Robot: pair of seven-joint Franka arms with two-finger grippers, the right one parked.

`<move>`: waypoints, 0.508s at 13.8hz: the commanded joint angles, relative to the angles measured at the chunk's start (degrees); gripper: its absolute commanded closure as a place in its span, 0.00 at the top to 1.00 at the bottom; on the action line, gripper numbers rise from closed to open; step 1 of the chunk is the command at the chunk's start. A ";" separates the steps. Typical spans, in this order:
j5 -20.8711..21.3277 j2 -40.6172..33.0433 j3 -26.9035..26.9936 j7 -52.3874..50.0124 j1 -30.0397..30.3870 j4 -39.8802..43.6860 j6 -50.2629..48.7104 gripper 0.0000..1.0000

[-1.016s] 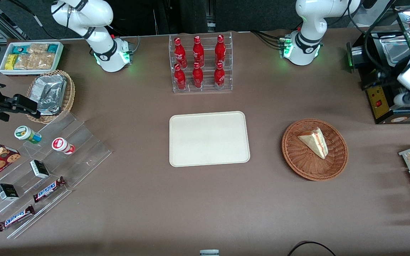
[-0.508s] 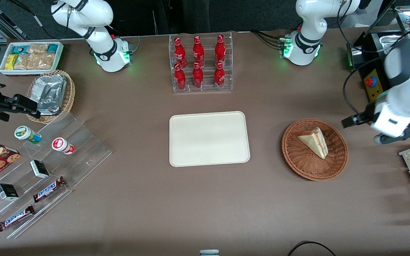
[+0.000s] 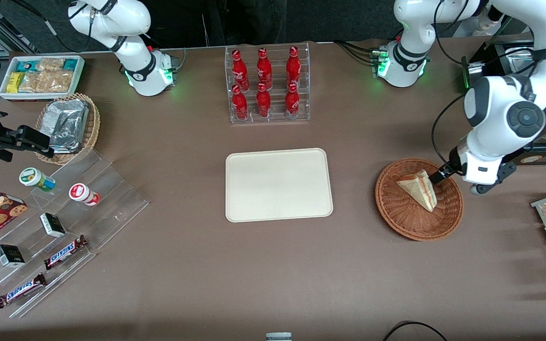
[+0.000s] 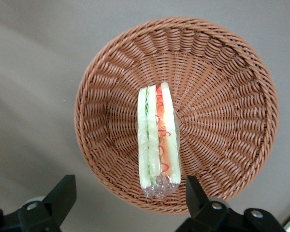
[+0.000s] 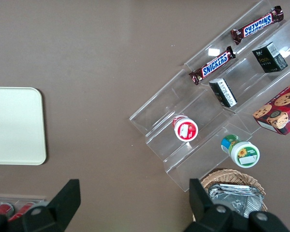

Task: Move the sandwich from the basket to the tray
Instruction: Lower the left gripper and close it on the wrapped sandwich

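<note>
The fingers (image 4: pixel 63 191) of the left gripper (image 4: pixel 128 193) are spread wide with nothing between them, hanging above the basket (image 4: pixel 222 87) with the sandwich (image 4: pixel 157 140) lying roughly midway between the two tips and a little ahead of them. In the front view the gripper (image 3: pixel 439 176) sits over the basket's (image 3: pixel 410 222) rim at about two o'clock, its dark fingertip just beside the sandwich's (image 3: pixel 417 188) corner nearest the working arm.

The sandwich lies near the basket's middle, standing on edge so that its cut edge with the red-orange and green layers faces up toward the wrist camera. It looks wrapped in clear film, bunched at the six o'clock end in the wrist view.

The step in hand appears to be the approach for the grasp. To do it well, the gripper should centre over the wedge before descending, so that the fingers come down on the two bread faces, not on the ends. The bread is soft, so a gentle closure is wise; too firm a squeeze could crush it. The film may be slippery, so gripping low on the body seems safer than catching the loose bunched end. The descent should stop short of the wicker floor.

The tray (image 3: pixel 277 184) lies well apart, toward nine o'clock from the basket, bare.
</note>
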 commanded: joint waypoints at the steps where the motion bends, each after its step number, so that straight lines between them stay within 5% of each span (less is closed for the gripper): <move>1: 0.03 -1.87 -1.38 -3.41 -0.01 -3.94 4.20 1.00; 7: 0.03 1.64 -2.79 -5.70 -0.09 -5.88 10.98 1.00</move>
